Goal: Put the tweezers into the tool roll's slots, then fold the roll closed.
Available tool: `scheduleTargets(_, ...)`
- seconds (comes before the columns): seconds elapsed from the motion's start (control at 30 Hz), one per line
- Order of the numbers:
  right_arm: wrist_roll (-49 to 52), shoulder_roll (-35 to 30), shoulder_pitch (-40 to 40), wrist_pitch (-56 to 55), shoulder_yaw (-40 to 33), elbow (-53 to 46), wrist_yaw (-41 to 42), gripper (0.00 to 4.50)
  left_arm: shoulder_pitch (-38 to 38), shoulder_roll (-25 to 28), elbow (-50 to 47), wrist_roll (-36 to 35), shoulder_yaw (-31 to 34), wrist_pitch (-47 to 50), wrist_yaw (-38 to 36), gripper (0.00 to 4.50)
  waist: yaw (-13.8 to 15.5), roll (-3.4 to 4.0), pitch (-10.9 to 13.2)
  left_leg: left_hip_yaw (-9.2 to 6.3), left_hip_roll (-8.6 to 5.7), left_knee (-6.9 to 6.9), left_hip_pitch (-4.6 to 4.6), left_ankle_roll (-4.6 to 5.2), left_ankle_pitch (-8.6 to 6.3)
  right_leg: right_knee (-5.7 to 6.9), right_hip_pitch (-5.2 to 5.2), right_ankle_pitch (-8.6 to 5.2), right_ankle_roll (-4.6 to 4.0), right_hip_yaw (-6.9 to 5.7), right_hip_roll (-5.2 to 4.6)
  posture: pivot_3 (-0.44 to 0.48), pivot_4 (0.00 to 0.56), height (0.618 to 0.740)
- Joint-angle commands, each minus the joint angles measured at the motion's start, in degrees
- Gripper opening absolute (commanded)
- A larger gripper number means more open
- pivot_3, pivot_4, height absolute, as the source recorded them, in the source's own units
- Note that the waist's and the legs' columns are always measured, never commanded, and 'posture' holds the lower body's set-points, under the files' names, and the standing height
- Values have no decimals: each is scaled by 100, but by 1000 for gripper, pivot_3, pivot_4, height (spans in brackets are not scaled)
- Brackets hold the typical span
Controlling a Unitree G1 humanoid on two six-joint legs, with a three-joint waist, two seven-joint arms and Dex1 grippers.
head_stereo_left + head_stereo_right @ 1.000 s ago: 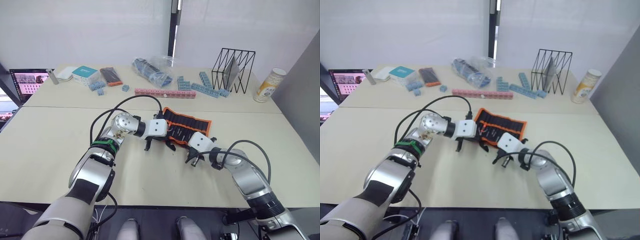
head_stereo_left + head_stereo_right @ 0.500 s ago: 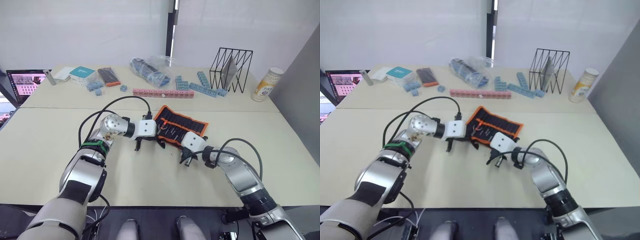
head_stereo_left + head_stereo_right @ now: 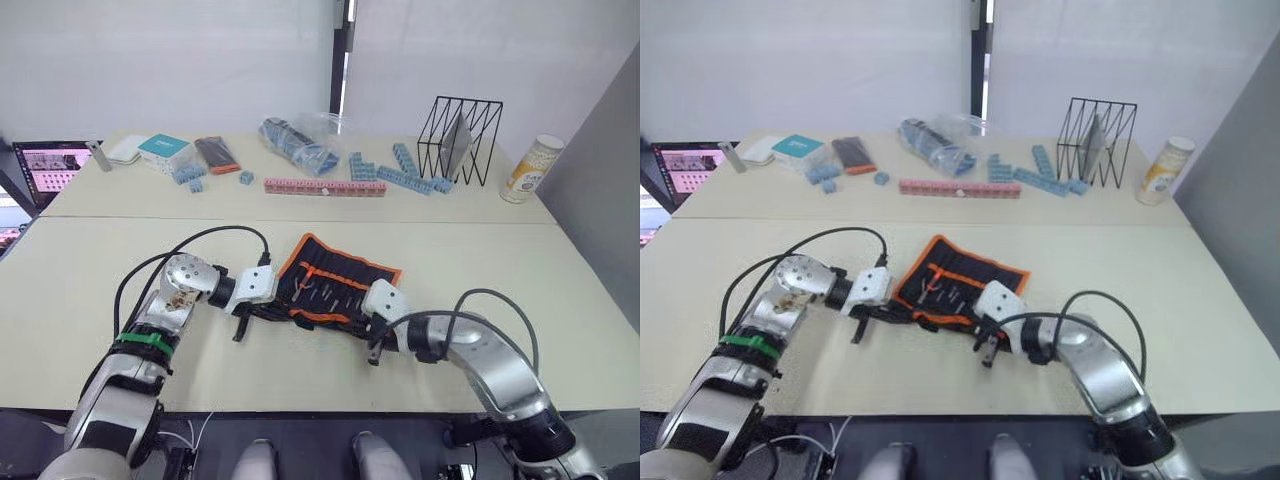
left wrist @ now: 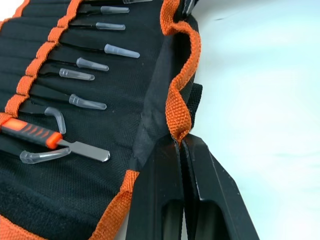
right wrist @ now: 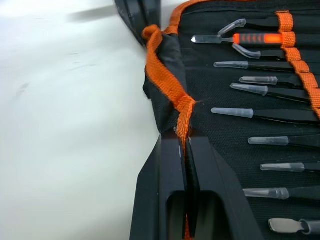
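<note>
Both arms pulled back toward the robot, dragging the tool roll [image 3: 335, 283] nearer the table's front edge; roll lies open between them, left gripper [image 4: 181, 150] and right gripper [image 5: 185, 145] each pinching its orange-trimmed near edge, tweezers [image 5: 260, 114] sit in slots [image 4: 30, 75]

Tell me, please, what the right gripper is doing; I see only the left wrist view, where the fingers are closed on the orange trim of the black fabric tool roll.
Observer: The right gripper is shut on the orange trim of that same edge of the black fabric tool roll, further along from the left gripper.
Operator: Is the roll folded yet?
Observer: No, it lies open on the cream table, with the slim black tweezers tucked inside.
Operator: Is anything close behind it?
Observer: The nearest thing is a row of pink blocks, well apart from the roll.
</note>
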Motion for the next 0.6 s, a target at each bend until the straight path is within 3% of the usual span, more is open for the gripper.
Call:
scheduleTargets(0.03, 253, -187, 166, 83, -180, -372, 80, 0, 90, 274, -574, -291, 196, 714, -44, 28, 0, 0, 0, 0, 0, 0, 2, 0, 0, 1, 0, -1, -1, 0, 0, 0, 150, 740)
scheduleTargets(0.27, 349, -420, 129, -77, -299, -122, 4, 0, -54, 310, -494, -444, 248, 1173, 156, 28, 2, 0, 0, 1, 0, 13, 4, 0, 0, 6, 1, -10, -18, -1, 0, 0, 150, 740)
scheduleTargets(0.6, 200, -495, -351, -473, -335, 762, -246, 0, -870, -116, 752, 332, -205, 427, 1061, 28, 33, -1, 0, 1, -2, 16, 0, 0, 0, 2, 1, -1, -2, 0, 0, 0, 150, 740)
